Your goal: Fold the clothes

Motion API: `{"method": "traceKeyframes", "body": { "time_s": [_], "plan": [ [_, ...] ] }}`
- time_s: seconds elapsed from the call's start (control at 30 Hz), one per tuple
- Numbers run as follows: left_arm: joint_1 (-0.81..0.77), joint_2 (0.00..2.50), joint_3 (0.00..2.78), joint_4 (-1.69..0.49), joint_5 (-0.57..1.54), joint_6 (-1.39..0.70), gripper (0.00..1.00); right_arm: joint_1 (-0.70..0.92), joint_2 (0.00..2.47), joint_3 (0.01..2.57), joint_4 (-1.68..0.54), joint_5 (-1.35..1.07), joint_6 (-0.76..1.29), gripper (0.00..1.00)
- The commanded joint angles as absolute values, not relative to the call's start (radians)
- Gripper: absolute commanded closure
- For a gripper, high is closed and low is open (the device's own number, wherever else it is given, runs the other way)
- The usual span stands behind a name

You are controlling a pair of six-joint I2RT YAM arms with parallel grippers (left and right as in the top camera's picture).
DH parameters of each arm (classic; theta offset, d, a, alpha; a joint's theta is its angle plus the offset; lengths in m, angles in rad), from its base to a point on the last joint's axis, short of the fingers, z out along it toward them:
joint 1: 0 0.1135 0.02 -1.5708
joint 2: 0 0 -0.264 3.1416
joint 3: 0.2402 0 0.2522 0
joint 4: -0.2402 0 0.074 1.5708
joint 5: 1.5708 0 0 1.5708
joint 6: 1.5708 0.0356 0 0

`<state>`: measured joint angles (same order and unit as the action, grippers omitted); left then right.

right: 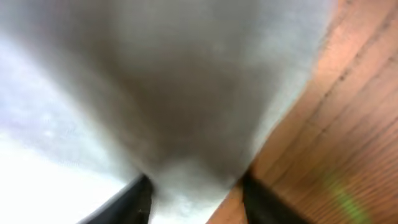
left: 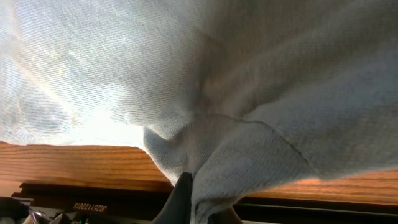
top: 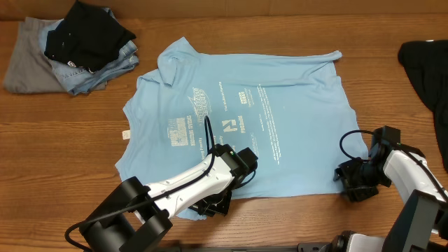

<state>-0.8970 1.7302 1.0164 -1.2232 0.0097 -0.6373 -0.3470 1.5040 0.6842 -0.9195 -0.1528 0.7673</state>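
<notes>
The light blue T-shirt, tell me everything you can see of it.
Soft light blue knit T-shirt, short-sleeved, spread mostly flat and slightly wrinkled on the wooden table, small white print facing up. The left gripper pinches its near edge, shut on a bunch of cloth; the right gripper straddles its near right corner, jaws apart.

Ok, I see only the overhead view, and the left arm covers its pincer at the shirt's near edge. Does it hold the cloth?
Observer: Yes. The left wrist view shows the left pincer shut on a bunched fold of the blue shirt.
Operator: And the right pincer, at the shirt's corner?
Observer: In the right wrist view the cloth sits between its fingers; the picture is blurred, so a firm grip I cannot confirm.
</notes>
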Motion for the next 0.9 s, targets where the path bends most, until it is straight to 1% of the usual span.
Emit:
{"method": "traceKeyframes", "body": {
  "time_s": [0.0,0.03,0.13,0.2,0.23,0.37,0.57,0.63,0.87],
  "plan": [
    [-0.903,1.739,1.033,-1.235,-0.009,-0.644,0.96,-0.350,1.507,0.660,-0.902,-0.152,0.787,0.71],
    [-0.903,1.739,1.033,-1.240,-0.006,-0.647,0.96,-0.350,1.507,0.663,-0.907,-0.151,0.790,0.74],
    [-0.903,1.739,1.033,-1.274,-0.002,-0.667,0.96,-0.350,1.507,0.676,-0.926,-0.151,0.806,0.77],
    [-0.903,1.739,1.034,-1.307,-0.003,-0.667,0.96,-0.350,1.507,0.693,-0.946,-0.151,0.809,0.92],
    [-0.903,1.739,1.034,-1.320,0.000,-0.667,0.96,-0.350,1.507,0.703,-0.957,-0.151,0.809,0.96],
    [-0.904,1.738,1.037,-1.374,0.036,-0.670,0.96,-0.350,1.507,0.751,-0.999,-0.150,0.809,0.96],
    [-0.902,1.738,1.077,-1.415,0.026,-0.669,0.96,-0.350,1.507,0.818,-1.031,-0.151,0.813,0.96],
    [-0.902,1.738,1.112,-1.422,-0.006,-0.669,0.96,-0.350,1.507,0.839,-1.030,-0.152,0.824,0.96],
    [-0.875,1.738,1.256,-1.376,-0.229,-0.652,0.96,-0.348,1.507,0.858,-0.942,-0.204,0.838,0.96]
  ]
}}
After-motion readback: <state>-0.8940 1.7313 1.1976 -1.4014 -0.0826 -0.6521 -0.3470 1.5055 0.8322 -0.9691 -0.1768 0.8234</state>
